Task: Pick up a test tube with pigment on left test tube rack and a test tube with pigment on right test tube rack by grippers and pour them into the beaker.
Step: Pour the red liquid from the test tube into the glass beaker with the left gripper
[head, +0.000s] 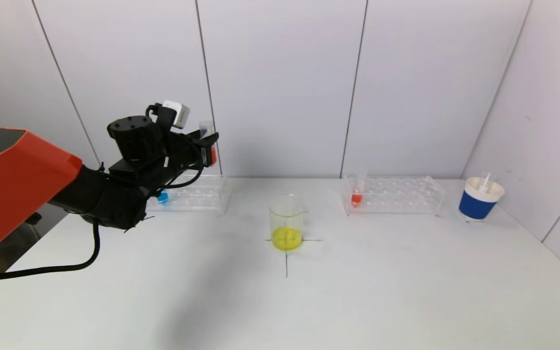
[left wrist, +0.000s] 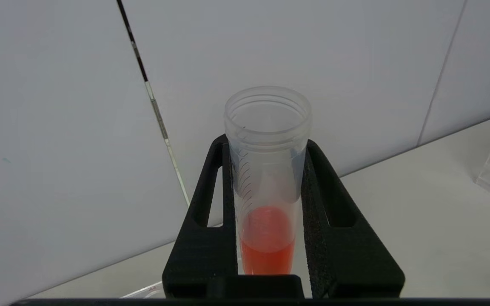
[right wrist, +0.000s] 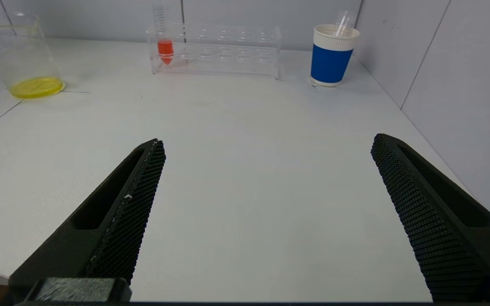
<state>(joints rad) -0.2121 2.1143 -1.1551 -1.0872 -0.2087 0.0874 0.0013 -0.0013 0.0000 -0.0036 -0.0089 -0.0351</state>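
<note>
Red pigment sits low in the test tube (left wrist: 267,187) my left gripper (head: 205,144) clamps, so I'd carry it upright toward the beaker (head: 287,222) below-right, right gripper (right wrist: 266,221) gaping idle.

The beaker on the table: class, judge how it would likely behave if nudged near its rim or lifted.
The beaker looks like clear thin glass, so probably fragile and slippery. It is tall with only a shallow yellow liquid at the bottom, so likely light; a push near the rim might tip it. The flat base should stop it rolling while upright.
</note>
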